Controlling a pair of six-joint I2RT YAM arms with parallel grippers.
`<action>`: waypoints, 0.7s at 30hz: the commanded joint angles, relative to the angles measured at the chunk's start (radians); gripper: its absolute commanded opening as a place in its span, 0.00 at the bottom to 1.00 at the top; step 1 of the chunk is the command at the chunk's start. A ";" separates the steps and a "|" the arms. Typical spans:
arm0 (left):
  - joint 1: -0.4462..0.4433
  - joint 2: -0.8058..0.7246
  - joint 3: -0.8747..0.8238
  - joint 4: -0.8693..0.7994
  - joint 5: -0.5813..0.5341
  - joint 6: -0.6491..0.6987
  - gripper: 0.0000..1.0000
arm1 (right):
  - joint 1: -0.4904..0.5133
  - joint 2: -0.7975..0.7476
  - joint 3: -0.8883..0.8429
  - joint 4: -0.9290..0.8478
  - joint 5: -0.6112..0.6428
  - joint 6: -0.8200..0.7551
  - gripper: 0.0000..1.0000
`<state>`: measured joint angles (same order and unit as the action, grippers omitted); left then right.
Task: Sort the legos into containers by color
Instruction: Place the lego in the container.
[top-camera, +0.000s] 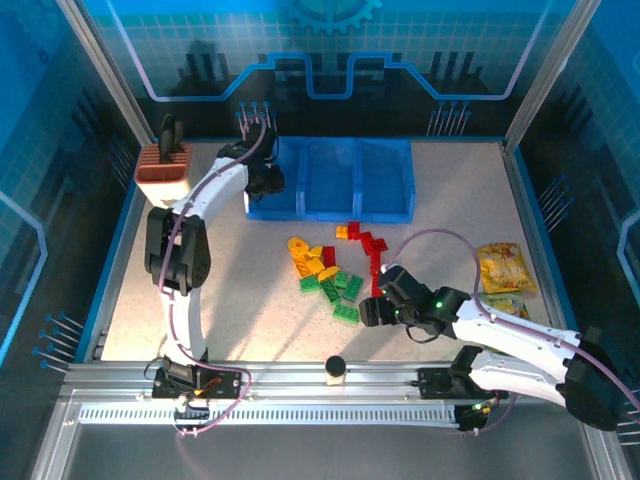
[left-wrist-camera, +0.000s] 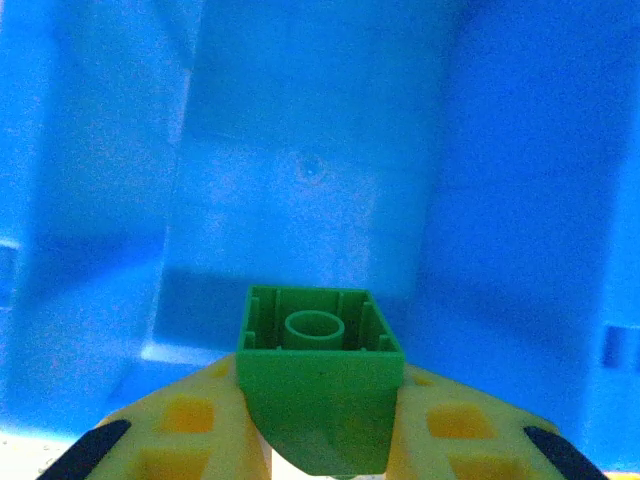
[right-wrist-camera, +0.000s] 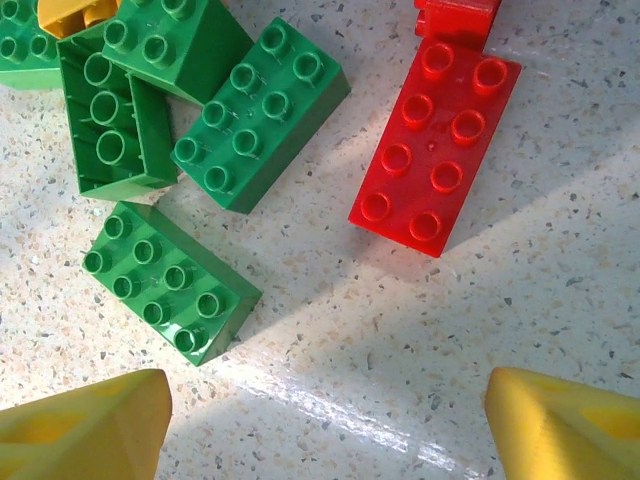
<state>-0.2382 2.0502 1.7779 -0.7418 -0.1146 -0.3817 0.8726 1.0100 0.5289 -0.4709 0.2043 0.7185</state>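
My left gripper (top-camera: 266, 181) hangs over the left bin of the translucent blue containers (top-camera: 330, 212), shut on a green lego (left-wrist-camera: 318, 385). The brick's hollow underside faces the camera, and the blue bin floor (left-wrist-camera: 320, 170) lies below it. A loose pile of legos lies mid-table: yellow-orange (top-camera: 305, 256), green (top-camera: 346, 290) and red (top-camera: 370, 246). My right gripper (top-camera: 372, 310) is at the pile's right edge, open over bare table (right-wrist-camera: 325, 410). In front of its yellow fingertips (right-wrist-camera: 90, 425) lie a green brick (right-wrist-camera: 170, 283), another green one (right-wrist-camera: 262, 115) and a red brick (right-wrist-camera: 437, 140).
Yellow and green snack packets (top-camera: 502, 267) lie at the right side. A brown-and-white block with black handles (top-camera: 165, 170) stands at the back left. A small black-topped cylinder (top-camera: 335, 368) sits on the front rail. Blue walls enclose the table.
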 joint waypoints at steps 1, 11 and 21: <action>0.007 0.014 0.028 -0.034 0.012 0.017 0.28 | 0.015 -0.018 0.001 -0.017 -0.005 0.019 0.83; 0.007 -0.023 0.020 -0.038 0.001 0.009 0.52 | 0.017 -0.035 0.009 -0.012 -0.001 0.012 0.82; 0.001 -0.259 -0.119 0.022 0.041 -0.032 0.63 | 0.026 0.017 0.063 -0.014 -0.012 -0.026 0.79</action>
<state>-0.2386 1.9083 1.7035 -0.7403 -0.1051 -0.3927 0.8783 1.0122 0.5491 -0.4717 0.2008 0.7097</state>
